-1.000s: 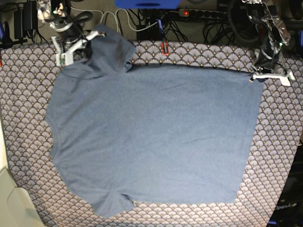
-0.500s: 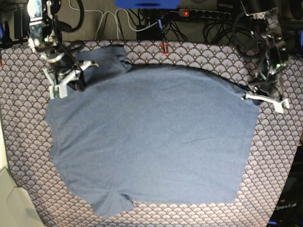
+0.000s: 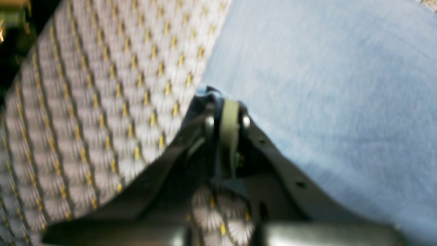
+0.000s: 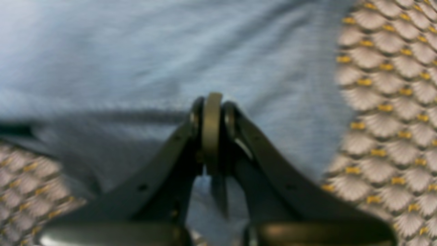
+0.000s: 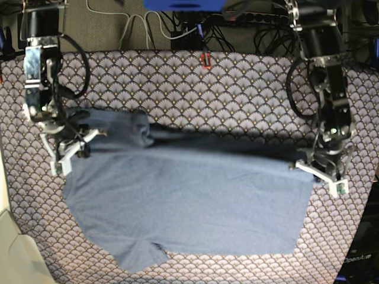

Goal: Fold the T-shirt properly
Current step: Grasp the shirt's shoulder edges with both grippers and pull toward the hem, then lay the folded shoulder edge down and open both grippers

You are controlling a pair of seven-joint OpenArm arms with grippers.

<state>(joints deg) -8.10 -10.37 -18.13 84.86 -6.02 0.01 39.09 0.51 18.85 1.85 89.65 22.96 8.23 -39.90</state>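
— Jaws first: both pairs closed down tight. The left gripper (image 5: 320, 171) pinches a corner of the T-shirt (image 5: 189, 201), a dark nub of blue cloth showing past its tips (image 3: 227, 114). The right gripper (image 5: 68, 155) is clamped on the shirt's edge near the sleeve, cloth on both sides of its tips (image 4: 211, 116).

— Where does the shirt sit relative to them?

— Strung between the two grippers. The held edge is doubled over onto the body, a dark shadowed fold (image 5: 225, 147) running from one gripper to the other. The rest spreads flat below and inward of both, on the fan-patterned cloth (image 5: 237, 89).

— Hard to read?

— Both wrist views are blurred; how much fabric sits between the pads can't be made out. Only the plain side of the shirt shows. The patterned cloth is cut off at the frame edges.

— Textures?

— Soft matte slate-blue knit, faint wrinkles by the right gripper. Scalloped grey-and-tan fans with yellow points beside the left gripper. Fingers dark, tapering, with a pale strip between the tips.
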